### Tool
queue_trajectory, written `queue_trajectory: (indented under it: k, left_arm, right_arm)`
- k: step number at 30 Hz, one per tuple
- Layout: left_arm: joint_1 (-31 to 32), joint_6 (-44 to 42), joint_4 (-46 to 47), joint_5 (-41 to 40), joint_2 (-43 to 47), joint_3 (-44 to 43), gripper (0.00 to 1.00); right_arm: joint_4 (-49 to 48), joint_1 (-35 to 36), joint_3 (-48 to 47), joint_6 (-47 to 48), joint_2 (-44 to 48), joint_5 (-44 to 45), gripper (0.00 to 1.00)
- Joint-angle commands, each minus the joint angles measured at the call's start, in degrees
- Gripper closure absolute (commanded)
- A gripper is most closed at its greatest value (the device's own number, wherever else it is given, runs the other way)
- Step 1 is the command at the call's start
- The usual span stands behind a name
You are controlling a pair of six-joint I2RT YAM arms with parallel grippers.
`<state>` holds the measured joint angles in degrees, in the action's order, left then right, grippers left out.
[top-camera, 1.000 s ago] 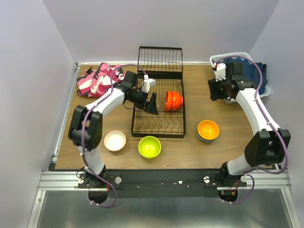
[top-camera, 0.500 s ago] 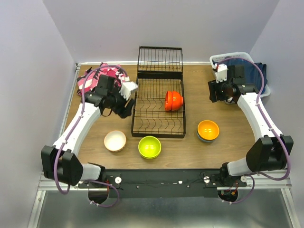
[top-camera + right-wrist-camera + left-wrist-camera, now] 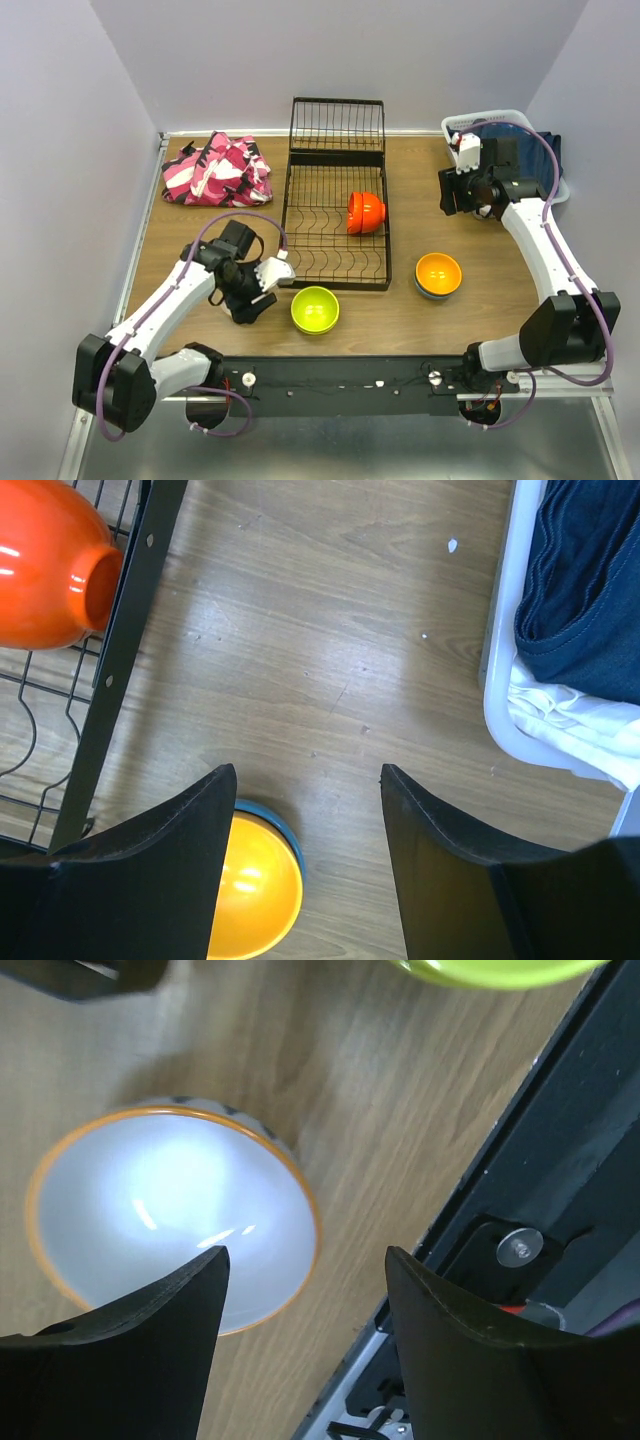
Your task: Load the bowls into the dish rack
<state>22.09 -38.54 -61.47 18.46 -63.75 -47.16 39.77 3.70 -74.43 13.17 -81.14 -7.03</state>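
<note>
From above: black wire dish rack (image 3: 310, 215) at the far middle of the table (image 3: 420, 180), upright section at its far end. Red-orange bowl (image 3: 366, 211) tipped on its side among the tines on the right half of the rack. Lime green bowl (image 3: 314, 309) upright on the wood just near of the rack. Orange bowl (image 3: 438, 272) to the right of the rack, nested in a blue bowl (image 3: 431, 293) showing only as a thin rim. Left gripper (image 3: 255, 295) low over the near left of the table, just left of the lime green bowl, covering whatever lies under it. Right gripper (image 3: 450, 192) over the far right, between the rack and a white basket (image 3: 560, 192). Pink patterned cloth (image 3: 218, 170) bunched at the far left.

Through the left wrist camera: fingers (image 3: 150, 1340) spread wide, nothing between them. Below, a cream-white bowl (image 3: 170, 1215) with an orange rim, upright on the wood; one finger over its near edge, the other past it. Contact not possible to tell. Edge of the lime green bowl (image 3: 480, 970) at the top of the view.

Through the right wrist camera: fingers (image 3: 150, 870) likewise wide apart and empty, above bare wood. Red-orange bowl (image 3: 45, 575) in the rack (image 3: 125, 660) at the left, the orange bowl (image 3: 255, 885) in its blue one (image 3: 287, 837) below, and the basket (image 3: 500, 680) with blue denim (image 3: 590, 580) and white fabric (image 3: 570, 730) at the right.
</note>
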Motion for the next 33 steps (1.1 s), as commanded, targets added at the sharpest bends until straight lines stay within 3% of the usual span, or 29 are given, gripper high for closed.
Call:
queue_trajectory:
  k: [1,6,15,19,25,33]
  left_arm:
    - [1.2,2.0,3.9,-5.4,0.6,5.1,0.27]
    - [1.2,3.0,7.5,-6.9,-0.5,7.8,0.33]
    - [1.1,3.1,8.2,-7.9,0.4,7.9,0.74]
    - [1.1,1.4,3.3,-7.1,2.7,6.1,0.96]
    - [1.1,-5.0,-9.1,-2.4,9.6,-6.9,1.00]
    - [1.1,5.3,-0.9,11.2,-2.2,-24.7,1.00]
  right_arm:
    - [-0.9,0.3,1.4,-1.0,2.0,-1.5,0.32]
    - [-1.2,0.3,2.3,-1.3,2.9,-1.5,0.32]
    - [-1.4,0.3,4.0,-1.7,4.4,-1.3,0.32]
    - [-1.4,0.4,4.1,-1.6,4.3,-1.0,0.32]
    - [-1.5,0.3,3.6,-1.7,3.7,-0.9,0.32]
    - [-1.9,0.3,1.6,-2.3,1.1,-1.1,0.32]
